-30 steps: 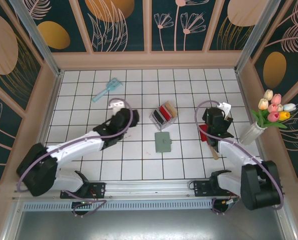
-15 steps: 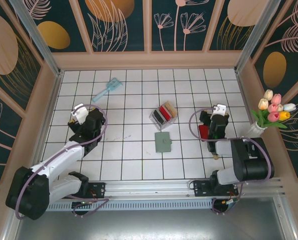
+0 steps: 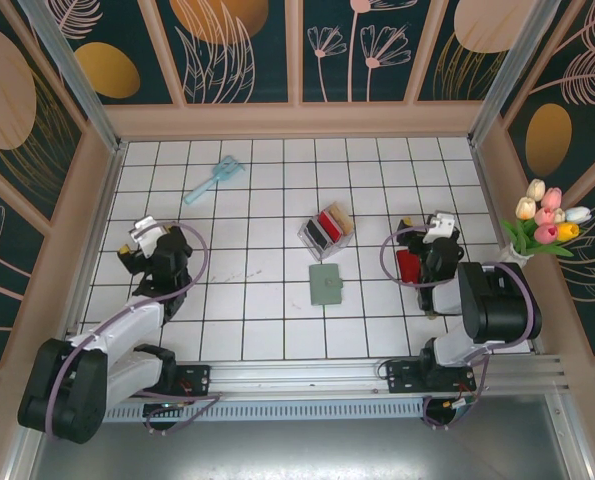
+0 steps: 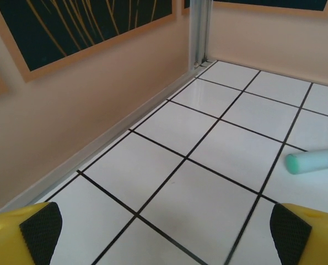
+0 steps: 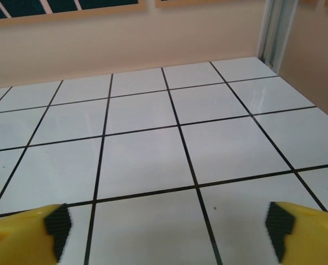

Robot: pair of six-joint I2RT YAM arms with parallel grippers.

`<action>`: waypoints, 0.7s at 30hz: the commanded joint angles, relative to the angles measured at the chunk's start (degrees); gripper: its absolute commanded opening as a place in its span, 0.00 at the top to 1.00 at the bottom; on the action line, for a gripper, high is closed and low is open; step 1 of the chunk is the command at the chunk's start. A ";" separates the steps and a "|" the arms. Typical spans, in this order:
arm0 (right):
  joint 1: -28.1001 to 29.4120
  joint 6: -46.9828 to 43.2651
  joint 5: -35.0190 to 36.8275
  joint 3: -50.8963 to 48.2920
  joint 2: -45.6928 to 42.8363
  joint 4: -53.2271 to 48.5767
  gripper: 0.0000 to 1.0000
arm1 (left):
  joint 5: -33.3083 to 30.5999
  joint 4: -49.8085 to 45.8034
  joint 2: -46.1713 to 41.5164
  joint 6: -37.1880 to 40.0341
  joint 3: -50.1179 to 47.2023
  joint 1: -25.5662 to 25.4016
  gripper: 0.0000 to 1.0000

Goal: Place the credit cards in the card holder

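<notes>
While card holder (image 3: 326, 284) lies flat mid-table, L fingers (image 4: 39, 227) & R fingers (image 5: 57, 225) gape, empty.

Two arms in white shell links with bulky black joint housings: left arm (image 3: 127, 325), right arm (image 3: 492, 300). Along each, a thin lilac cable (image 3: 383, 258) in loose loops. Black bracket bases (image 3: 177, 380) at the near edge. Small white camera block (image 3: 142, 228) on each wrist. Left gripper (image 4: 165, 232) and right gripper (image 5: 169, 226) alike: bright yellow plastic fingers (image 4: 9, 234) faced with black textured rubber pads (image 4: 41, 228).
</notes>
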 commanded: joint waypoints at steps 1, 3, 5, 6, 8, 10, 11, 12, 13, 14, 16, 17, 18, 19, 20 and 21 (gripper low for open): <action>-0.94 1.62 -2.57 1.58 -0.13 0.89 0.01 | 4.93 16.17 3.10 7.82 -3.88 2.87 0.01; -0.95 1.63 -2.57 1.52 -0.06 1.12 0.01 | 6.52 25.49 6.75 12.47 -5.79 3.86 0.01; -0.89 1.54 -2.50 1.50 -0.06 1.28 0.01 | 8.38 29.51 9.05 13.97 -5.65 4.73 0.01; -0.89 1.55 -2.51 1.35 0.03 1.75 0.01 | 10.02 33.63 10.07 13.62 -6.28 5.58 0.02; -0.89 1.57 -2.55 1.50 0.04 1.58 0.01 | 14.54 40.37 12.76 13.43 -6.89 6.98 0.01; -0.92 1.62 -2.67 1.48 -0.02 1.46 0.01 | 17.78 41.90 15.71 14.06 -5.16 7.31 0.01; -0.92 1.56 -2.69 1.48 0.01 1.42 0.01 | 20.39 41.76 16.80 13.35 -4.34 7.50 0.02; -0.89 1.55 -2.64 1.44 -0.03 1.42 0.01 | 23.54 45.95 18.97 14.87 -5.09 7.54 0.01; -0.90 1.55 -2.69 1.44 0.01 1.42 0.01 | 24.88 47.81 20.91 15.09 -5.29 7.54 0.01; -0.89 1.55 -2.65 1.47 -0.04 1.42 0.01 | 25.08 51.36 22.83 15.63 -5.67 7.63 0.01; -0.93 1.55 -2.63 1.54 -0.05 1.41 0.01 | 27.11 47.56 20.82 14.78 -5.56 8.40 0.01; -0.90 1.60 -2.74 1.52 0.00 1.42 0.01 | 27.72 51.83 21.72 14.64 -7.26 8.70 0.01; -0.91 1.55 -2.74 1.52 -0.07 1.37 0.01 | 28.22 55.13 22.71 13.78 -9.00 9.25 0.01; -0.87 1.55 -2.69 1.53 -0.04 1.41 0.01 | 27.76 61.05 25.24 13.75 -10.34 9.54 0.01; -0.92 1.55 -2.76 1.55 -0.07 1.42 0.01 | 26.97 64.73 27.24 13.90 -10.71 9.58 0.01; -0.91 1.55 -2.71 1.52 -0.03 1.34 0.01 | 26.93 57.91 25.16 13.12 -9.47 9.56 0.01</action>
